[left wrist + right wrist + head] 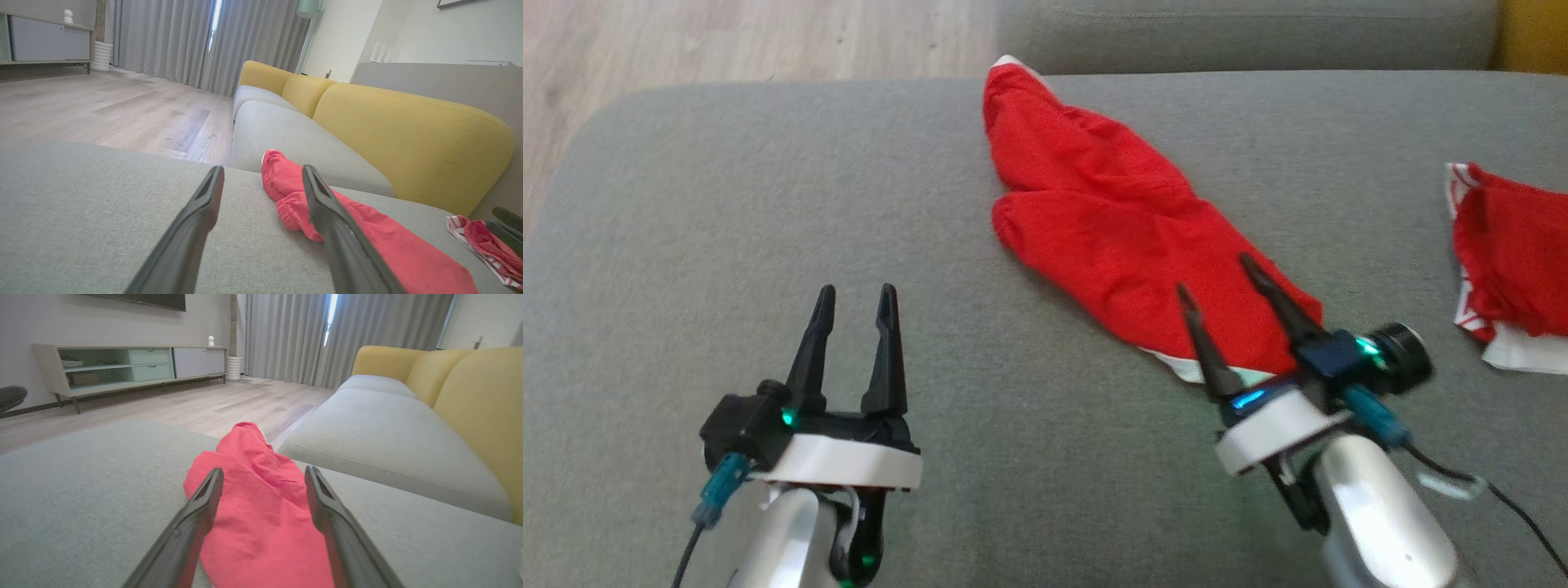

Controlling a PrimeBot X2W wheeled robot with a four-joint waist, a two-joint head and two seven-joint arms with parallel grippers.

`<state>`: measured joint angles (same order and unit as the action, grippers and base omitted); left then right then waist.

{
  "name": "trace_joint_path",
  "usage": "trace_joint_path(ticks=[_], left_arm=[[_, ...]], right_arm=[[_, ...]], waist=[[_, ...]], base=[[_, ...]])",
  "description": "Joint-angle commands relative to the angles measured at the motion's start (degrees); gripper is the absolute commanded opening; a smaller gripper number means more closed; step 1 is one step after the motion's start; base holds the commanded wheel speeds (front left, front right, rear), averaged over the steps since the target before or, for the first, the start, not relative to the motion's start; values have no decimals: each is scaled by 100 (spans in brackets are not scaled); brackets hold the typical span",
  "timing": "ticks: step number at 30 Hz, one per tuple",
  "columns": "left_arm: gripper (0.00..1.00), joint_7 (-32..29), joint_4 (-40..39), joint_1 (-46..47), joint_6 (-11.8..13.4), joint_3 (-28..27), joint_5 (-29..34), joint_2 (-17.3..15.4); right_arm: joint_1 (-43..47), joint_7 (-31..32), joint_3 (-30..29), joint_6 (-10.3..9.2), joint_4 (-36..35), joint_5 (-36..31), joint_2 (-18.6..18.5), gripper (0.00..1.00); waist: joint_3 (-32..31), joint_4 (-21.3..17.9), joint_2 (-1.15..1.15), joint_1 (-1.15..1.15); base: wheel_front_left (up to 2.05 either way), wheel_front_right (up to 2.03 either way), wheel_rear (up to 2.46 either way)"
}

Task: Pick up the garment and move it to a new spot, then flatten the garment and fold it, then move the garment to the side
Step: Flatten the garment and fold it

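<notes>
A red garment (1111, 237) with white trim lies stretched diagonally on the grey cushion (768, 204), from the far edge toward the front right. My right gripper (1217, 278) stands open over its near end, fingers pointing along the cloth, nothing between them. The right wrist view has the garment (253, 498) running away between its open fingers (196, 514). My left gripper (856, 296) is open above bare cushion, well left of the garment. In the left wrist view the garment (388, 241) lies to the right, partly behind the right finger (331, 216).
A second red piece with white stripes (1511, 269) lies at the cushion's right edge. Another grey seat (1241, 33) with yellow backrests (408, 130) adjoins the far side. Wooden floor (727, 41) lies beyond the far left edge.
</notes>
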<state>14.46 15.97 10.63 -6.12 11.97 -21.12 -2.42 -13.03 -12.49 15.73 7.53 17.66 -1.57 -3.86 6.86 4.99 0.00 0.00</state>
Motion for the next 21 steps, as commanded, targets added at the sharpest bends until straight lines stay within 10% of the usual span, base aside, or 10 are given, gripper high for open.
trace_joint_path(ticks=[1, 21], left_arm=[[100, 54, -167, 266, -21, -117, 12, -45], [100, 54, -145, 605, 148, 539, -381, -45]], right_arm=[[-347, 33, 245, -4, -110, 8, 14, 100], [-2261, 374, 1338, -4, 2857, -735, -165, 100]], waist=[[112, 145, 0, 0], [753, 1194, 0, 0]], base=[[0, 0, 0], [0, 0, 0]])
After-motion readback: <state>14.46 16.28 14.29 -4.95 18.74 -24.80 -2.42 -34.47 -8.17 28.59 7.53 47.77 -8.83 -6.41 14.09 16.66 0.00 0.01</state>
